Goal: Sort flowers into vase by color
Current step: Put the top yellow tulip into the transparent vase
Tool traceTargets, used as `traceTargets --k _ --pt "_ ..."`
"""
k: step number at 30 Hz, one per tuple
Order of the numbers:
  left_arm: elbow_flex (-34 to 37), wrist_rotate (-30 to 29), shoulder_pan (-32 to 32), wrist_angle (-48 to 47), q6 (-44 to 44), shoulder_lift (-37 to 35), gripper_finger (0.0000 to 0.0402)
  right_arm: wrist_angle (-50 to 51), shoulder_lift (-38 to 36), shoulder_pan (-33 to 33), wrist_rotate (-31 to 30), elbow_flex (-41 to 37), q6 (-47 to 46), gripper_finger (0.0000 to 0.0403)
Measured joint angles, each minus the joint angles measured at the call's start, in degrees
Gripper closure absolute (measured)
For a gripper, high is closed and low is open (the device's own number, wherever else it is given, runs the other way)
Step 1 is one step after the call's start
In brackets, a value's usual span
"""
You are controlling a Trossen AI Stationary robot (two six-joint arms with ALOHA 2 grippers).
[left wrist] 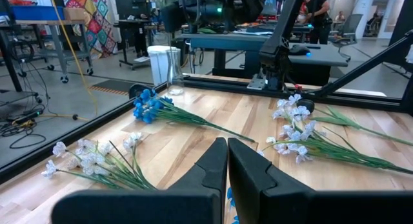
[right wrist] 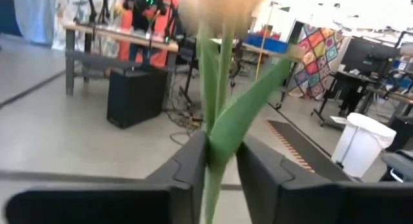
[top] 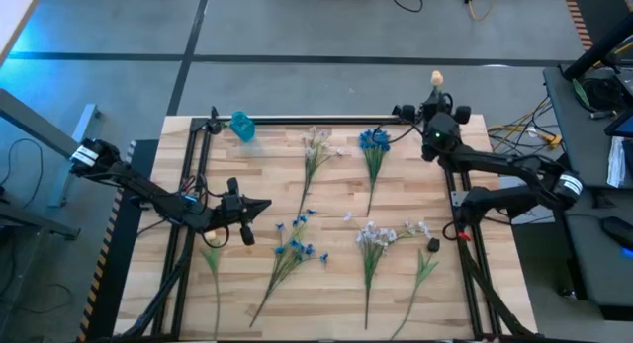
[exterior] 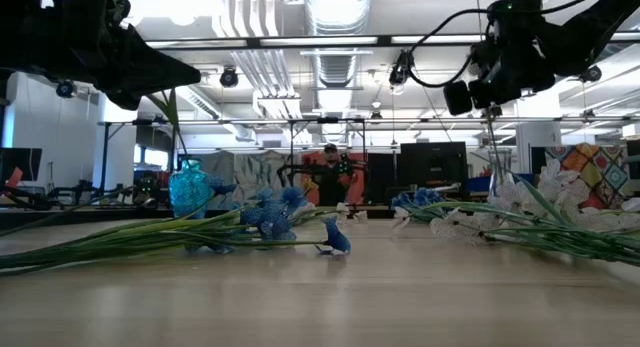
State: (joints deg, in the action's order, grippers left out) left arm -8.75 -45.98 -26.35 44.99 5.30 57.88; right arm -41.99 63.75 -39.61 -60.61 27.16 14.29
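I'm holding my right gripper (right wrist: 222, 161) at the far right corner of the table (top: 396, 284), with the peach tulip (top: 436, 80) stem between its fingers (right wrist: 187, 166). The fingers are sitting close either side of the stem with a narrow gap showing, so I read it as a light pinch or the start of a release; I can't tell which. The bud is sticking up past the table's far edge in the high view, so I'm keeping the stem upright, presumably to drop it stem-first. The low view shows a clear glass vase (exterior: 500, 175) under that gripper, which is likely why I'm parked there. My left gripper (left wrist: 227, 161) is waiting over the near left part of the table, fingers pressed together on nothing, clear of the right arm's path. The blue vase (top: 242, 126) is standing at the far left edge, a green leafy stem sticking up out of it. Still lying flat on the wood: a blue sprig (top: 374, 140) and a white-lilac sprig (top: 316, 145) far side, another blue sprig (top: 297, 246) and white-lilac sprig (top: 376, 236) nearer, plus a bare green stem (top: 423, 269) near right. I judge we're early on, with most flowers unsorted.
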Motion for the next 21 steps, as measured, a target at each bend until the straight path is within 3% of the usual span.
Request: traceTargets --k 9,16,21 --pt "0.00 0.02 0.00 0.00 0.11 -0.01 0.0402 21.29 -4.51 0.41 0.11 1.54 -13.12 0.0244" --pt "0.00 0.02 -0.01 -0.01 0.09 0.00 0.0402 38.21 -9.46 2.36 0.62 4.66 -19.63 0.0231" --pt "0.00 0.02 -0.02 -0.02 -0.07 0.01 0.0402 43.42 -12.65 3.93 0.76 6.42 -20.76 0.0230"
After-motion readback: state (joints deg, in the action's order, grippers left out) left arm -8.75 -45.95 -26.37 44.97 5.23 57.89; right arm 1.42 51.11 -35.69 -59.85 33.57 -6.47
